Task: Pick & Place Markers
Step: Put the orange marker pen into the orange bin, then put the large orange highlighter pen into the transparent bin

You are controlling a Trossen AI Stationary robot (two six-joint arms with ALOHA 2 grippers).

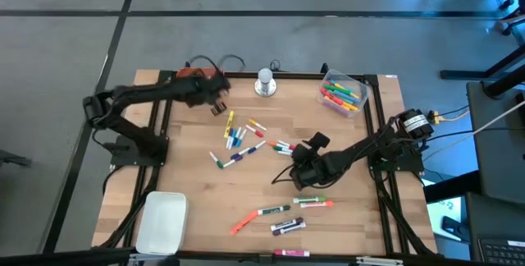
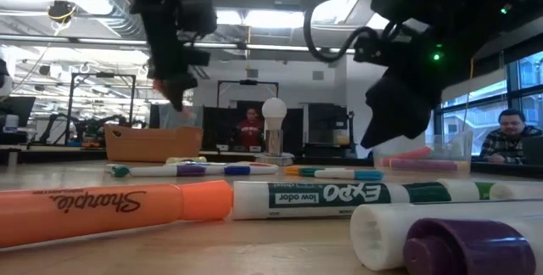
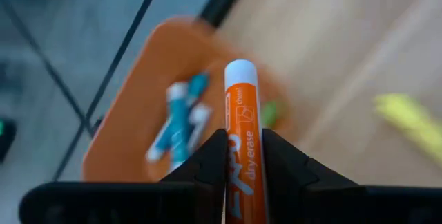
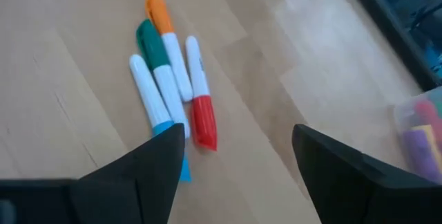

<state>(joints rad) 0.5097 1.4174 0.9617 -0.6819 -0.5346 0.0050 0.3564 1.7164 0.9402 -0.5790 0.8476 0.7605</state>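
left wrist view: orange marker clamped over the orange tray

left wrist view shows the left gripper (image 3: 243, 158) clenched on an orange expo dry erase marker (image 3: 242, 124), its white end sticking out past the fingertips (image 3: 210, 158). below it sits an orange tray (image 3: 131, 120) holding a few teal and white markers. from above, this gripper (image 1: 218, 104) hangs at the table's far left corner, just beside that tray (image 1: 197, 74).

the right gripper (image 4: 238, 162) has its jaws released wide, empty, above a small cluster of markers (image 4: 169, 79): one with a red cap, one with a green cap, one with an orange cap and one with a blue cap. they lie just ahead of the fingers, not between them. in the high view this gripper (image 1: 299, 163) is right of centre on the wooden table (image 1: 197, 192).

a loose scatter of markers (image 1: 238, 139) fills the middle; more (image 1: 283, 213) lie toward the near edge. bare wood is open around the white tray (image 1: 162, 221) at the near left. a clear bin (image 1: 343, 94) of markers stands far right, and a white light bulb stands at the far edge.

readable at table height: "sharpie" on an orange marker (image 2: 110, 207), "expo low odor" on a green-capped one (image 2: 356, 197).
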